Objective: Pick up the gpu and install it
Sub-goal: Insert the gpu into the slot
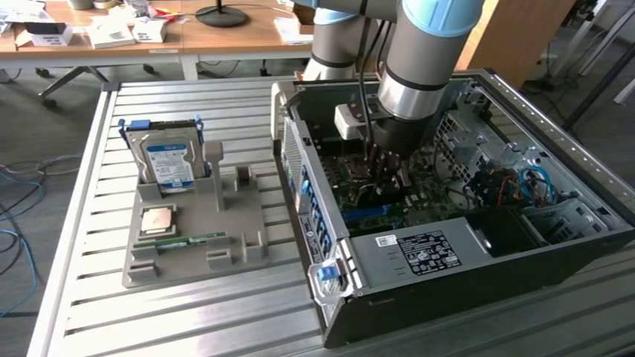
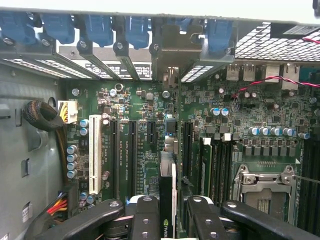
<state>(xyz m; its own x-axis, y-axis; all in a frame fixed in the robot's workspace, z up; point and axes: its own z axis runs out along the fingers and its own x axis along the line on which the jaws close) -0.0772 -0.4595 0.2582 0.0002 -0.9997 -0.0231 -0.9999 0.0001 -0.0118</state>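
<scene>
Nearest the wrist camera, the gripper (image 2: 171, 207) stood partly closed, its fingers (image 2: 146, 217) clamped on either face of the gpu (image 2: 166, 227). I held the card edge-on, directly beneath the tool, inside the computer case (image 1: 427, 297). Its long axis ran parallel to the black expansion slots (image 2: 132, 150) on the motherboard (image 2: 150, 107) and pointed toward the blue slot latches (image 2: 97, 27) at the rear wall. I judged the card to be lined up with a slot hidden under its lower edge, but I could not tell whether it was seated. Farther off, on the exterior view's left, the hard drive (image 1: 169, 160) stood upright in the grey holder (image 1: 189, 260), well apart from the case.
</scene>
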